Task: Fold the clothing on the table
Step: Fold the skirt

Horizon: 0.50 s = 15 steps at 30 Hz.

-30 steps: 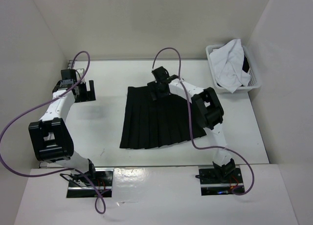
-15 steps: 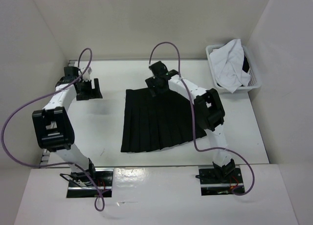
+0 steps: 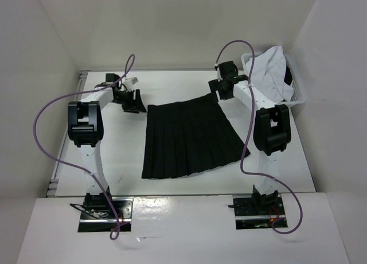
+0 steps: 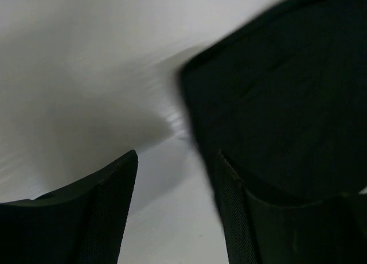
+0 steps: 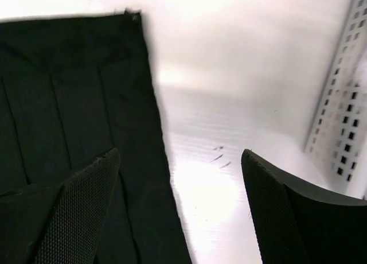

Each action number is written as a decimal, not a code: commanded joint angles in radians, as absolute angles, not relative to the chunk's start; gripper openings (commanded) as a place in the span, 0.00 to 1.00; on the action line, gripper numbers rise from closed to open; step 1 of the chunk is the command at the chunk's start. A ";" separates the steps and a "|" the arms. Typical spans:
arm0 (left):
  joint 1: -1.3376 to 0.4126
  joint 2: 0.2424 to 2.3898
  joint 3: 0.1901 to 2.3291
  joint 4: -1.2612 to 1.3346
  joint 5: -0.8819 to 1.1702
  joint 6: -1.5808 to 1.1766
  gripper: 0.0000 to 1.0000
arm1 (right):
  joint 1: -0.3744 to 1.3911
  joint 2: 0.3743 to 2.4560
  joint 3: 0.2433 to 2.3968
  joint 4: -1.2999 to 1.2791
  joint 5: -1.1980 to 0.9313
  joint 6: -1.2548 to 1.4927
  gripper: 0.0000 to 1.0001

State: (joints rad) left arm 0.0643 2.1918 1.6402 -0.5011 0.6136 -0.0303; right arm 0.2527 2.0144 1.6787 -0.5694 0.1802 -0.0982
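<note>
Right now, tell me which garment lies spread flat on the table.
The black pleated skirt; it lies flat on the table, while the white garment sits bunched in the basket.

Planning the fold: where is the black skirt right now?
In the top view the black skirt lies flat in the middle of the table, the left gripper beside its far-left corner and the right gripper beside its far-right corner.
</note>
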 commanded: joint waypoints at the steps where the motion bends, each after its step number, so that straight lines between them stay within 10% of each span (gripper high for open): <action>1: 0.009 2.210 1.678 -0.512 0.704 -0.021 0.65 | 0.287 1.977 1.675 -0.537 0.178 -0.140 0.90; 15: -0.012 2.318 1.749 -0.448 0.618 -0.031 0.63 | 0.287 2.062 1.749 -0.575 0.149 -0.152 0.89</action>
State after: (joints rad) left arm -0.0181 2.2700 1.7283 -0.4629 0.6628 -0.0345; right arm 0.2852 2.0399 1.6993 -0.5724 0.1600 -0.1436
